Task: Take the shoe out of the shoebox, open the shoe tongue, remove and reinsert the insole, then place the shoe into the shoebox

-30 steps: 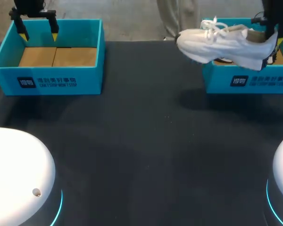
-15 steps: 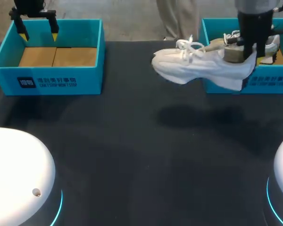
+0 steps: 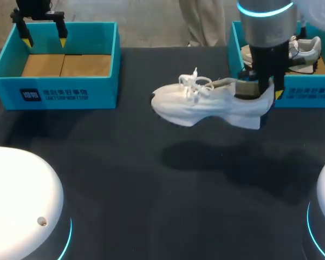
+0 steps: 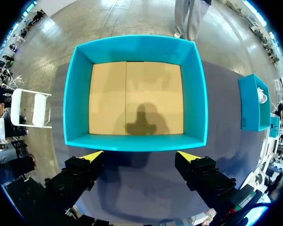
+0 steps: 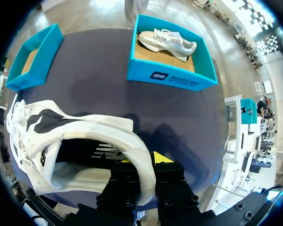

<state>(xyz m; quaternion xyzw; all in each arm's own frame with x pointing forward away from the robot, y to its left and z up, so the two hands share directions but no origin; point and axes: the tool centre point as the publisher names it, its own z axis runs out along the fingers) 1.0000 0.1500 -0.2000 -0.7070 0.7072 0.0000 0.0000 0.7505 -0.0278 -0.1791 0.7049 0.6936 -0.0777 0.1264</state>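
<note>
A white lace-up shoe (image 3: 206,103) hangs in the air over the dark table, toe pointing left. My right gripper (image 3: 258,89) is shut on its heel collar. In the right wrist view the heel rim of the shoe (image 5: 75,141) sits pinched between the fingers of the right gripper (image 5: 145,162), and the dark inside of the shoe shows. Behind stands the teal right shoebox (image 3: 284,95), also seen as shoebox (image 5: 172,77), with a second white shoe (image 3: 306,51) (image 5: 165,40) lying in it. My left gripper (image 3: 43,35) (image 4: 139,157) hangs open above the left box, holding nothing.
The teal left shoebox (image 3: 59,92) (image 4: 75,94) stands at the back left with only its cardboard floor showing; it appears as the box (image 5: 33,56) ahead of the shoe's toe. The black table (image 3: 162,189) lies under the shoe.
My right arm has carried the shoe out from over the right shoebox, leftward and toward the table's middle. The left arm has stayed still.
</note>
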